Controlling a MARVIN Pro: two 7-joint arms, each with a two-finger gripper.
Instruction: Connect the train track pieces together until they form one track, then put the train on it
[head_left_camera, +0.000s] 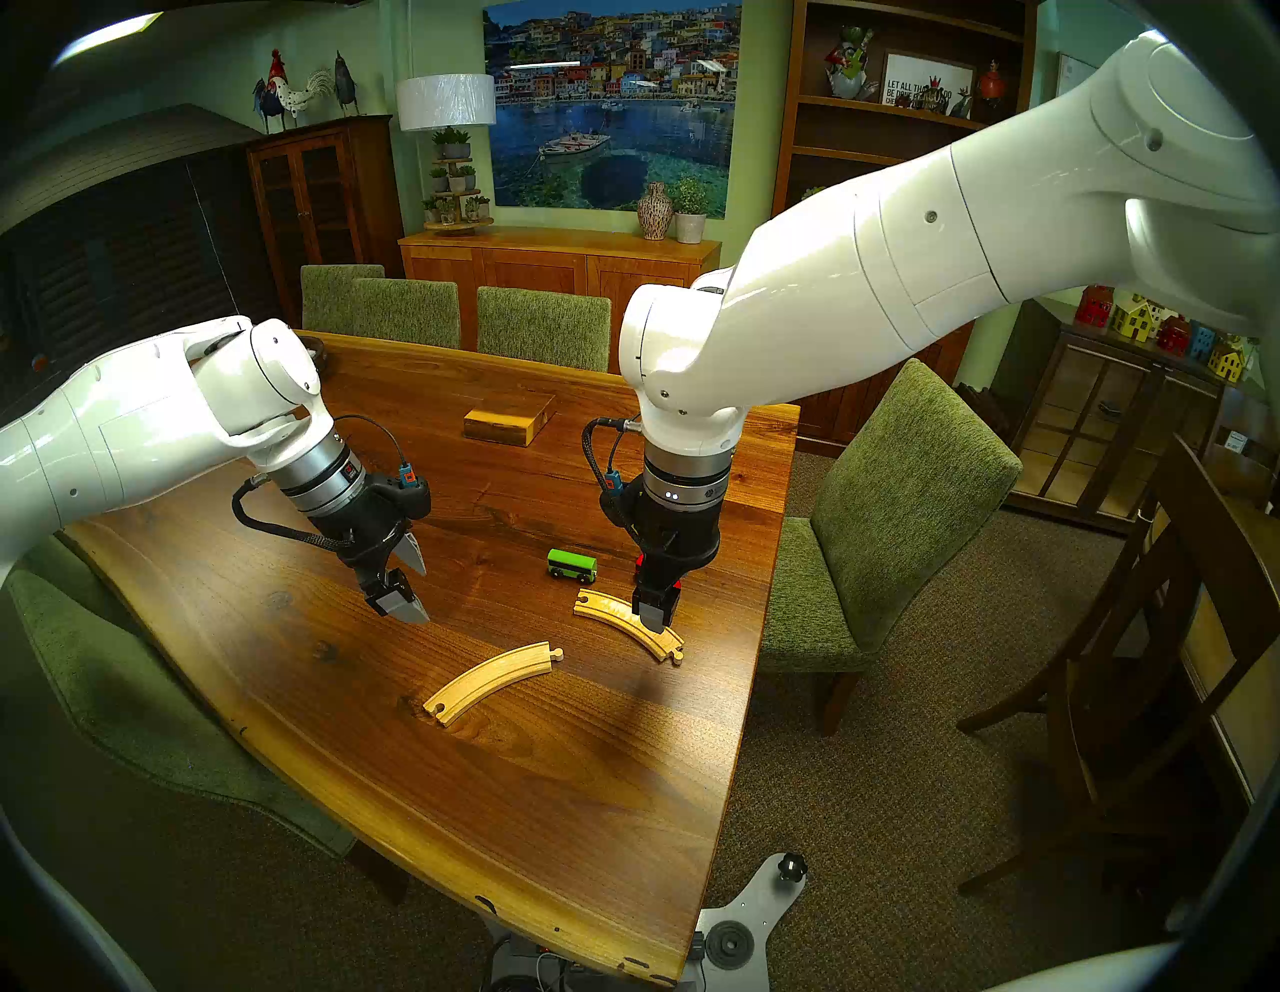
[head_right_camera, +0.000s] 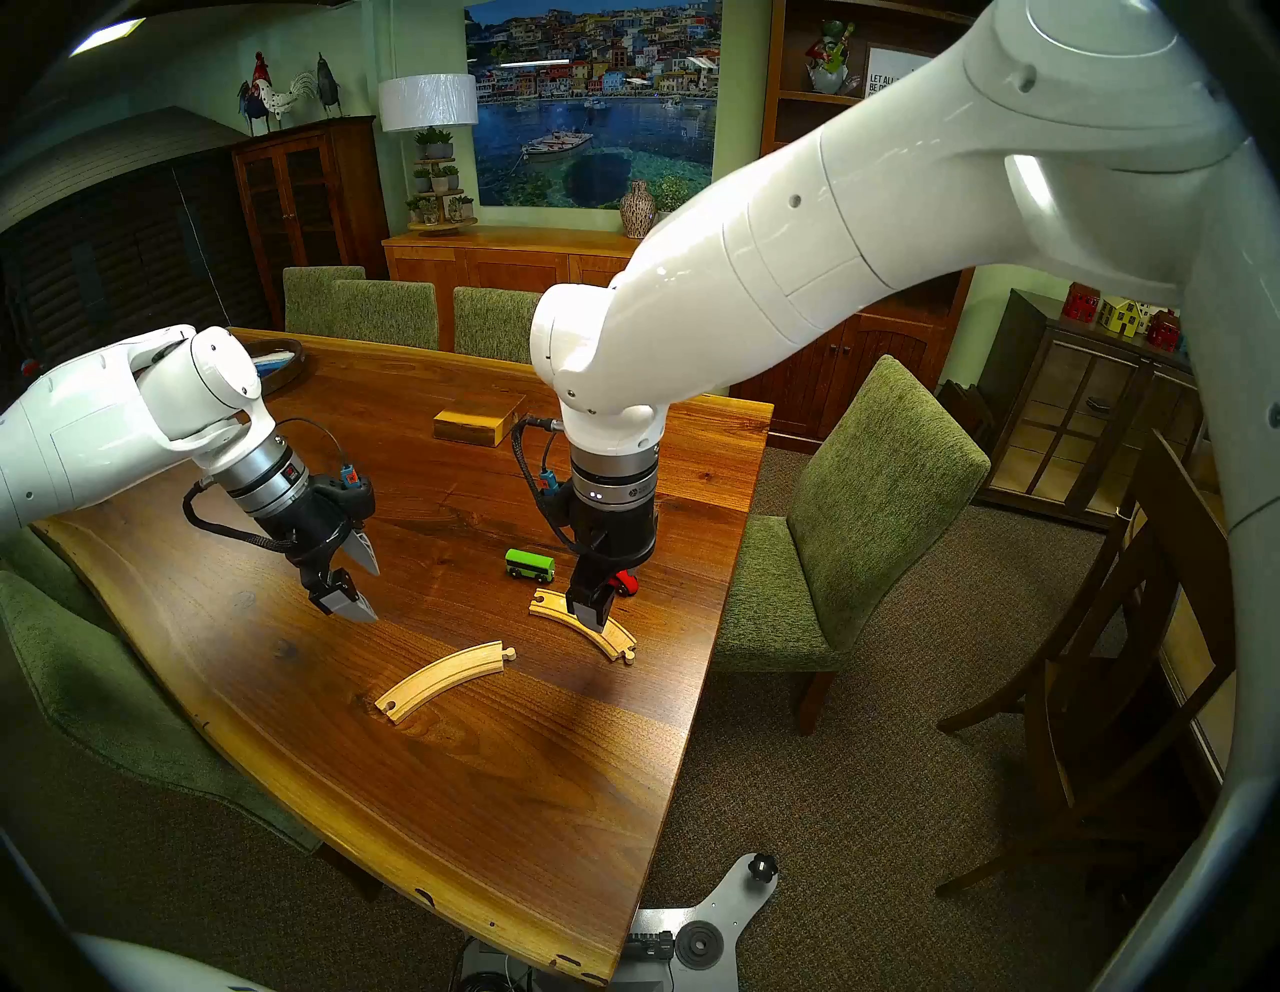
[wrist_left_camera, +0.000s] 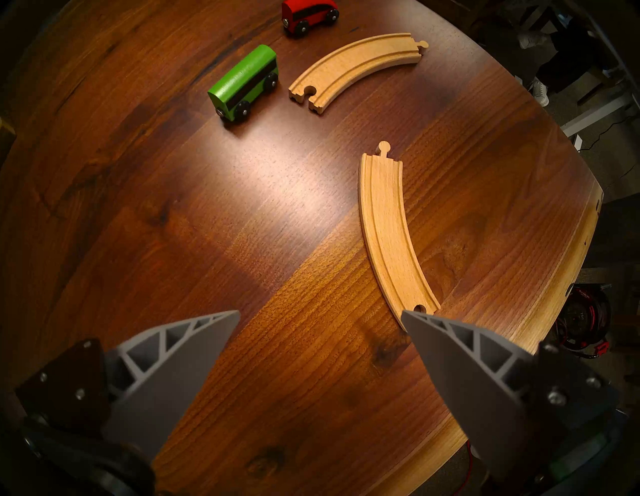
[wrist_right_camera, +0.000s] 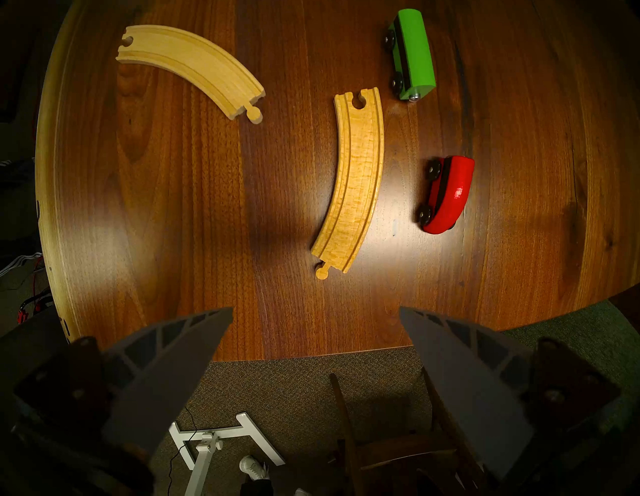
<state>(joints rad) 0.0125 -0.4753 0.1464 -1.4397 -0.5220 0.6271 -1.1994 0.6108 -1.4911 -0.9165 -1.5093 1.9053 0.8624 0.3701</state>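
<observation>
Two curved wooden track pieces lie apart on the tabletop (head_left_camera: 291, 665), not yet joined: the near track piece (head_left_camera: 490, 682) sits toward the front edge with its peg aimed at the far track piece (head_left_camera: 627, 622), whose socket end lies just beside the green carriage (head_left_camera: 572, 565). The red engine (wrist_right_camera: 446, 194) stands close alongside the far piece's outer curve, apart from the carriage. Both claws hang above the wood, spread wide and holding nothing: the left claw (head_left_camera: 405, 585) hovers tilted over bare tabletop behind the near piece, the right claw (head_left_camera: 654, 613) points straight down over the far piece. Several risks follow, as I judge it. Sliding the far piece toward the peg could knock either car rolling, since both sit so near. Pale wood on a glossy top will likely skid or pivot under a one-sided push, so peg and socket may meet askew and jam unless the other claw steadies its piece
</observation>
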